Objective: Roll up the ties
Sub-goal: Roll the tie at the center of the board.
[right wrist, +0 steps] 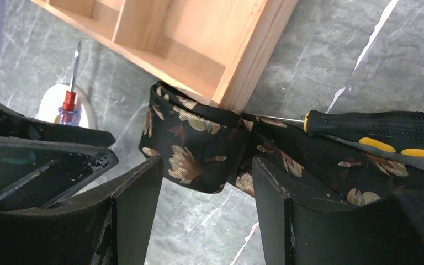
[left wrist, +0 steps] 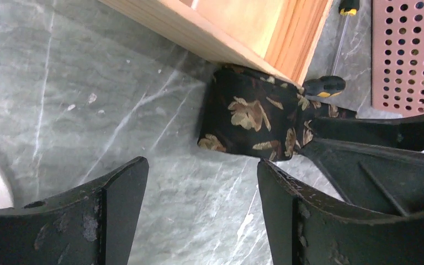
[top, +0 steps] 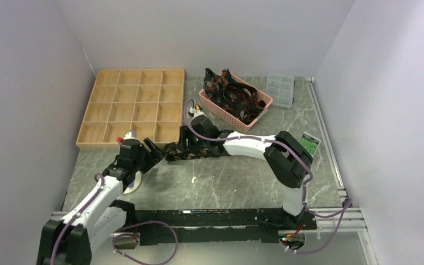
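A black tie [top: 183, 152] with tan-gold leaves lies on the table by the front right corner of the wooden tray [top: 132, 107]. Its folded end shows in the left wrist view [left wrist: 248, 118] and the right wrist view [right wrist: 199, 138], touching the tray corner. My left gripper [left wrist: 201, 187] is open and empty, just short of the fold; it also shows in the top view [top: 153, 148]. My right gripper [right wrist: 207, 182] is open, with its fingers at either side of the fold's near edge, low over the tie [top: 178, 148]. More ties fill the pink basket [top: 210, 105].
A black-and-yellow screwdriver [right wrist: 386, 130] lies on the tie beside the tray corner. A red-handled screwdriver [right wrist: 69, 99] rests on a white round object [top: 133, 183] under my left arm. A clear plastic box [top: 280, 88] sits at the back right, and a green-labelled card [top: 310, 142] lies to the right.
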